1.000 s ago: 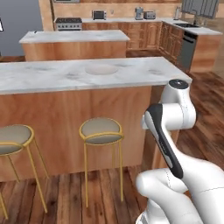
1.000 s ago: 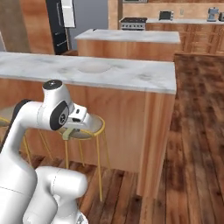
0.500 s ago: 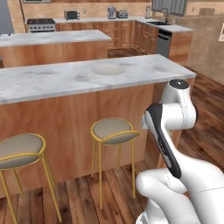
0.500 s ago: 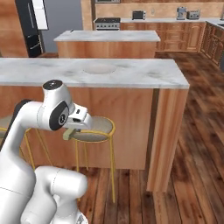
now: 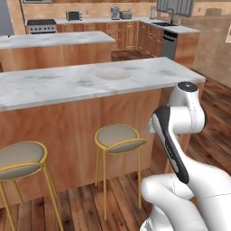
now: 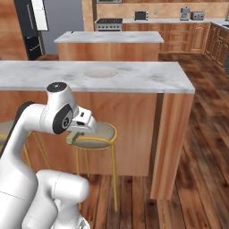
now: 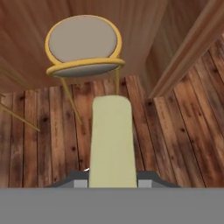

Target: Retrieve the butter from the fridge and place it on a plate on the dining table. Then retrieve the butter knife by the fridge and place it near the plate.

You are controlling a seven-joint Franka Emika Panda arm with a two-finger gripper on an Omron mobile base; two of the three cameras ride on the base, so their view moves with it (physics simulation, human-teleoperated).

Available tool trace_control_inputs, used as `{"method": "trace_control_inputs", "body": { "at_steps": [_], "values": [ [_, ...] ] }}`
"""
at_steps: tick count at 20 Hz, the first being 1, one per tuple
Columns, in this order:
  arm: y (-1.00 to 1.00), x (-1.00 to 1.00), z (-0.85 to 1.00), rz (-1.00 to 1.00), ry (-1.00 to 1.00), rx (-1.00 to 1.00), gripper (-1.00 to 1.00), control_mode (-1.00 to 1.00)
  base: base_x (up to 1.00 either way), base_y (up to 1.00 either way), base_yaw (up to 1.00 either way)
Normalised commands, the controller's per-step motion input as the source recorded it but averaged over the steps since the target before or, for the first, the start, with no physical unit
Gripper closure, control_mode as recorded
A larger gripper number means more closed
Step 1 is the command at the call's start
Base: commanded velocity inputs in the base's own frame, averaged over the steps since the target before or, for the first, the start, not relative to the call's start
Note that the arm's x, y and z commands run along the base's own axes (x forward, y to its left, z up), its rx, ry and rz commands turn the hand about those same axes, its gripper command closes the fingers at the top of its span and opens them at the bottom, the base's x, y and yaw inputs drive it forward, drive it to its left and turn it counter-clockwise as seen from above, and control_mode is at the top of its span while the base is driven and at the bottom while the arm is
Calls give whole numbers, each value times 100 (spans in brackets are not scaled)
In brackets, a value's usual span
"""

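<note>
The dining table [image 5: 67,83], its marble tabletop bearing the empty plate [image 5: 112,73] near the middle, stood behind gold-legged stools [image 5: 119,137]. The gripper [image 6: 76,136] hung low over the wooden floor, jaws closed on the butter [image 7: 111,140], presumably carried tucked for transport to the plate. No legible writing appeared.

Home kitchen, rendered. Long marble-topped counter [image 5: 67,83] mid-frame with gold-legged stools [image 5: 118,137] under it, second marble island [image 6: 109,37] behind, stove [image 5: 41,25] and wood cabinets [image 5: 131,34] along top, black fridge [image 6: 31,27] upper left in right base view, plank floor [image 6: 201,179].
</note>
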Motion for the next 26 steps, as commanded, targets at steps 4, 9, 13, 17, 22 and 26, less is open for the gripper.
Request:
{"method": "trace_control_inputs", "body": {
  "at_steps": [4,9,13,17,22,26],
  "values": [
    [0,0,0,0,0,0,100,100,41,0,0],
    [0,0,0,0,0,0,100,100,55,0,0],
    [0,0,0,0,0,0,100,100,71,0,0],
    [0,0,0,0,0,0,100,100,53,0,0],
    [0,0,0,0,0,0,100,100,58,0,0],
    [0,0,0,0,0,0,100,100,25,0,0]
  ]
}}
